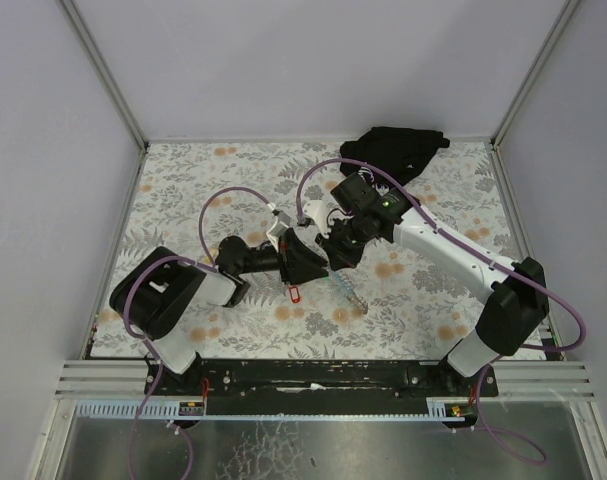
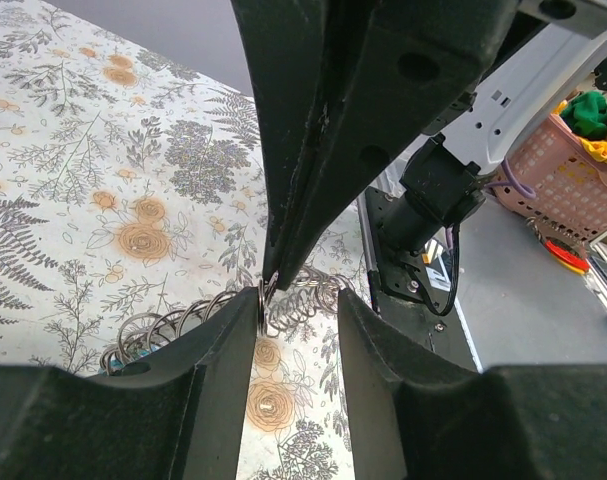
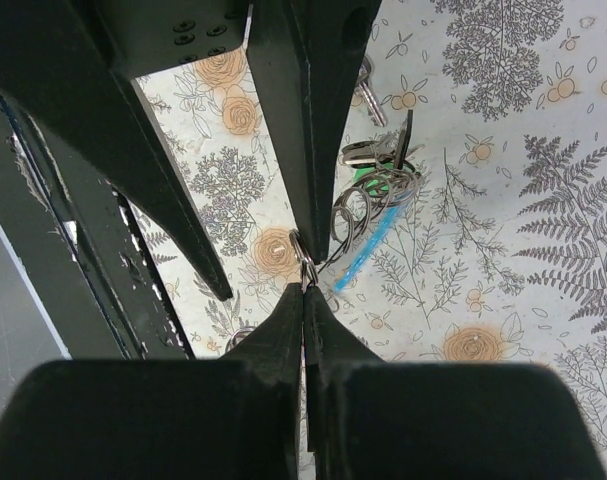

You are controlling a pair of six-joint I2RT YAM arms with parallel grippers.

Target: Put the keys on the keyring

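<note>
My right gripper (image 3: 305, 292) is pressed together on the keyring (image 3: 305, 262). The keyring is a thin metal loop standing on edge, in line with the seam between my fingertips and poking out past them. My left gripper (image 2: 295, 312) meets it tip to tip, jaws apart and clamped on nothing. The loop touches the inner face of one of its fingers (image 2: 223, 345). From the keyring the strap (image 1: 349, 293) lies with its long axis slanting toward the near edge and my right side, light-blue part showing. Near the strap a bunch of keys (image 3: 375, 150) lies flat, one green-tagged; which way their blades point I cannot tell. A red-tagged key (image 1: 294, 293) sits just nearer than the left gripper, its length pointing to the near edge; hanging or lying, I cannot tell. All this is at the middle of the table (image 1: 183, 180). A black cloth (image 1: 398, 150) lies at the far edge.
</note>
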